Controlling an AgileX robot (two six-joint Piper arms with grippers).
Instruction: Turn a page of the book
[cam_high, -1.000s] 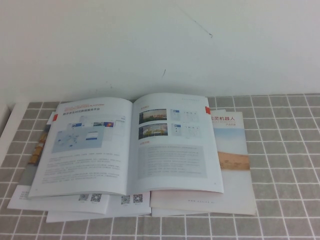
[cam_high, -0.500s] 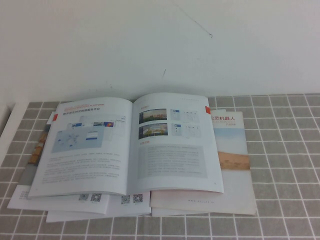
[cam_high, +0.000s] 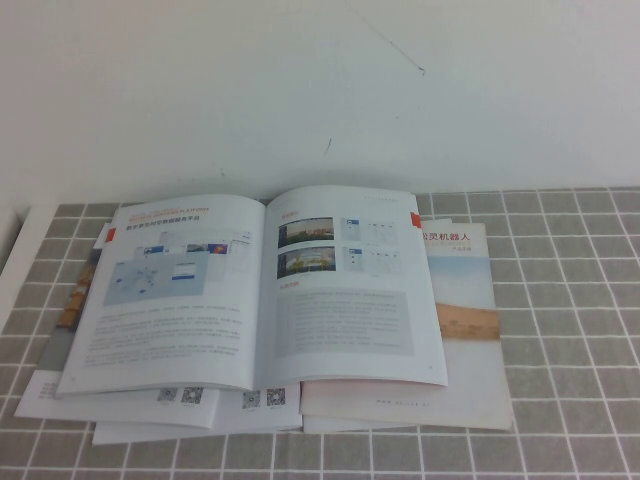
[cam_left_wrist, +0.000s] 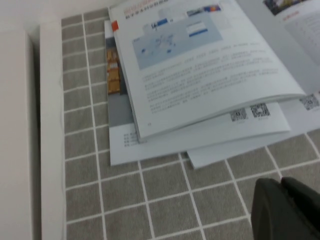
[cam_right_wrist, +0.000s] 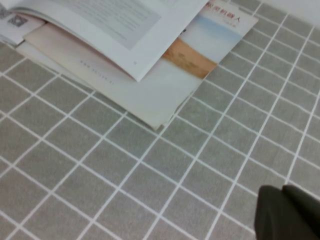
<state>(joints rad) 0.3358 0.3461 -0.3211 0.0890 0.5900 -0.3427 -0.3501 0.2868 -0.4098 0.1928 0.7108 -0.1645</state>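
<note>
Only a dark corner of each gripper shows, and only in its own wrist view; neither arm appears in the high view. The left gripper (cam_left_wrist: 287, 210) hangs over bare grey tiled table (cam_high: 580, 300), short of the stack of booklets, and whether it is wide or narrow cannot be told. The right gripper (cam_right_wrist: 290, 212) likewise hovers over bare tiles, well apart from the nearest booklet corner, and its spread cannot be told either. Neither holds anything that can be seen.

Ahead of both grippers lies the book (cam_high: 260, 290), open and flat on top of the stack. The page (cam_high: 165, 290) with the orange heading and pale map diagram faces up on the side nearer the left gripper, its outer edge slightly bowed above the sheets below. The sheet with two landscape photos (cam_high: 350, 285) lies on the side nearer the right gripper.

Between the left gripper and the book, white booklets with QR codes (cam_left_wrist: 250, 112) stick out from underneath. Between the right gripper and the book lies a booklet with a red Chinese title and tan band (cam_right_wrist: 192, 55), its corner the closest thing to that gripper. A white wall (cam_high: 320, 90) rises beyond the stack.
</note>
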